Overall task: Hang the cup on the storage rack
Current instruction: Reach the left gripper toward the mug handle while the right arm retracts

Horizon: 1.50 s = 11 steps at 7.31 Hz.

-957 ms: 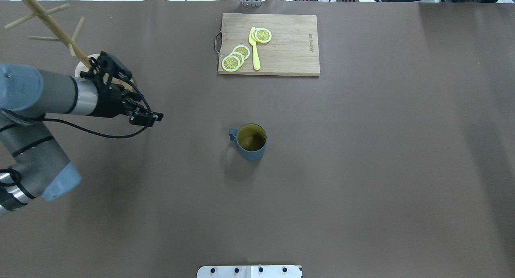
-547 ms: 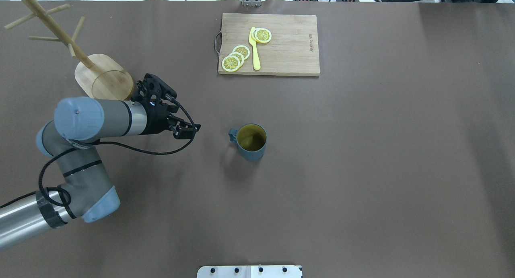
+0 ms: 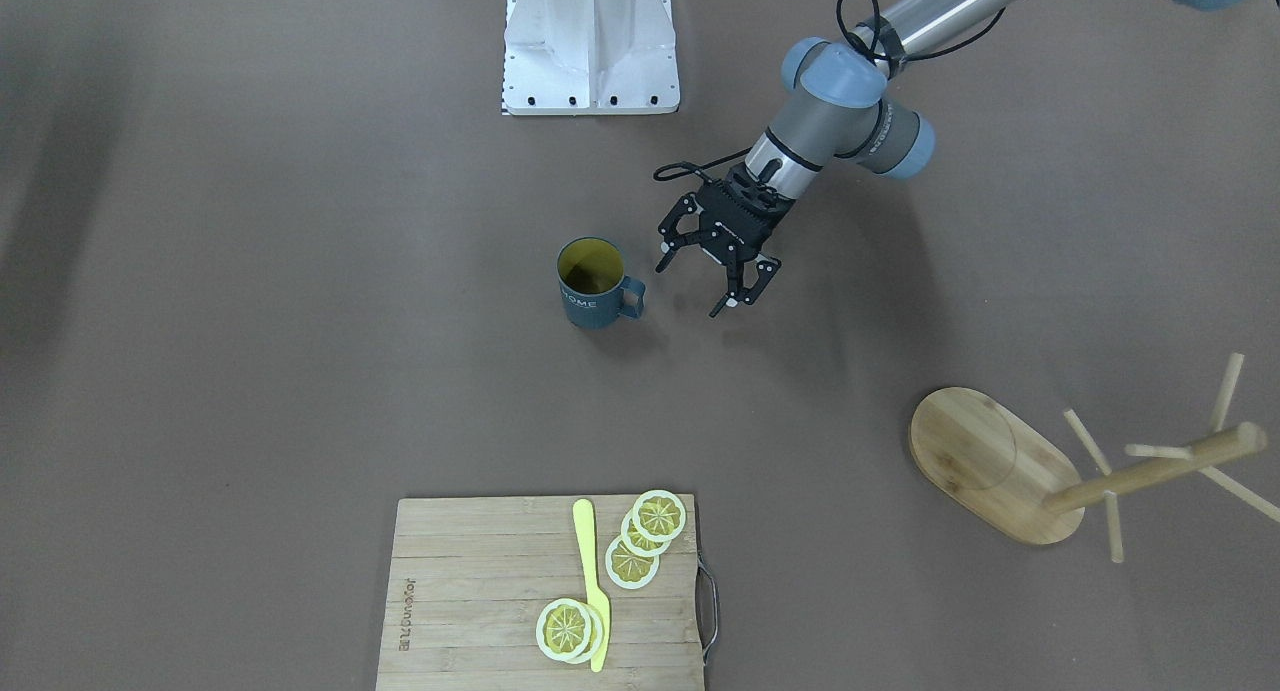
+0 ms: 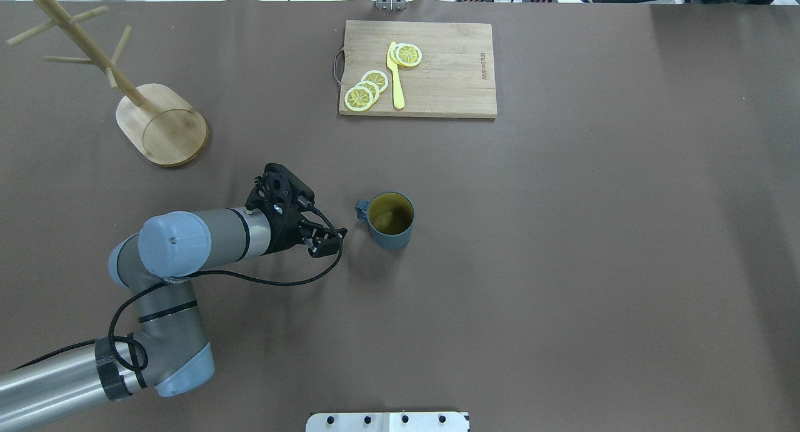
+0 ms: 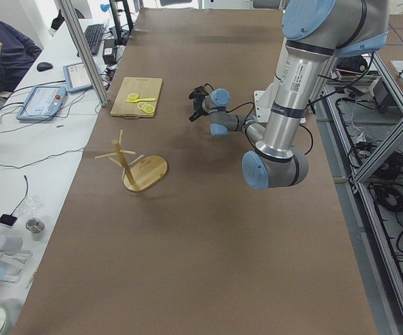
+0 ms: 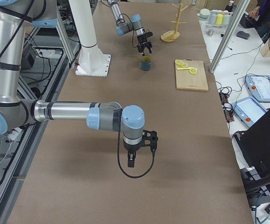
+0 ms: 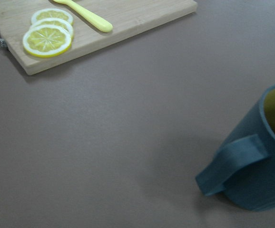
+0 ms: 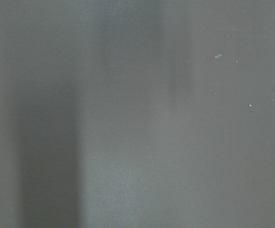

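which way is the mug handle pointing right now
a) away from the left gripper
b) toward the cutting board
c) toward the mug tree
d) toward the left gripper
d: the cup stands upright with its handle on the side that faces the open left gripper, which is close beside it but not touching.

wooden cutting board [image 4: 450,75] carries a yellow knife [image 4: 396,85]; lemon slices [image 4: 359,98], seemingly five

Left claw [image 3: 688,291] agape and empty
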Available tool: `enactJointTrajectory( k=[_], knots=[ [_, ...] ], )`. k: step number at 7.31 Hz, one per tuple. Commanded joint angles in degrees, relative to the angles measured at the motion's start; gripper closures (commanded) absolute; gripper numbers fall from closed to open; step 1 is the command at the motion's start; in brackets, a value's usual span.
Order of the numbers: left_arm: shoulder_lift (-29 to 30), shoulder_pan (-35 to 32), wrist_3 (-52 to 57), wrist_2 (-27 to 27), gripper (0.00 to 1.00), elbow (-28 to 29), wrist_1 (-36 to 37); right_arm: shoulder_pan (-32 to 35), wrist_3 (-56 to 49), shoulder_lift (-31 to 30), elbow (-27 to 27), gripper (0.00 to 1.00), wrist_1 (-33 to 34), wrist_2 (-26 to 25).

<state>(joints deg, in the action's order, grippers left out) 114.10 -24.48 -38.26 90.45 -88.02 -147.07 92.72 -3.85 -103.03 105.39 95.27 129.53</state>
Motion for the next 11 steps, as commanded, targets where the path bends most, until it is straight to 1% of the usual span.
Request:
enactJointTrajectory(
  k=[1,2,3,5,6,8,11],
  knots=[
    [2.17,1.1,-1.11,-1.07,0.14,2.84,-0.15,0.0,0.07,0.11,-0.01,0.0,0.0,0.02],
    [3.22,1.1,-1.11,-1.07,0.18,4.16,-0.06,0.0,0.07,0.11,-0.01,0.0,0.0,0.02],
    [4.54,1.1,-1.11,-1.07,0.27,4.96,0.03,0.0,0.07,0.2,-0.01,0.0,0.0,0.02],
    [4.72,1.1,-1.2,-1.07,0.41,4.96,0.03,0.0,0.07,0.2,-0.01,0.0,0.0,0.02],
    [4.9,1.01,-1.2,-1.07,0.42,4.96,-0.06,0.0,0.07,0.2,-0.01,0.0,0.0,0.02],
    [5.25,0.75,-1.2,-1.07,0.48,5.14,-0.85,0.0,0.07,0.2,-0.01,0.0,0.0,0.02],
    [5.78,-0.39,-1.2,-1.07,0.49,5.31,-0.94,0.0,0.07,0.2,-0.01,0.0,0.0,0.02]
  ],
)
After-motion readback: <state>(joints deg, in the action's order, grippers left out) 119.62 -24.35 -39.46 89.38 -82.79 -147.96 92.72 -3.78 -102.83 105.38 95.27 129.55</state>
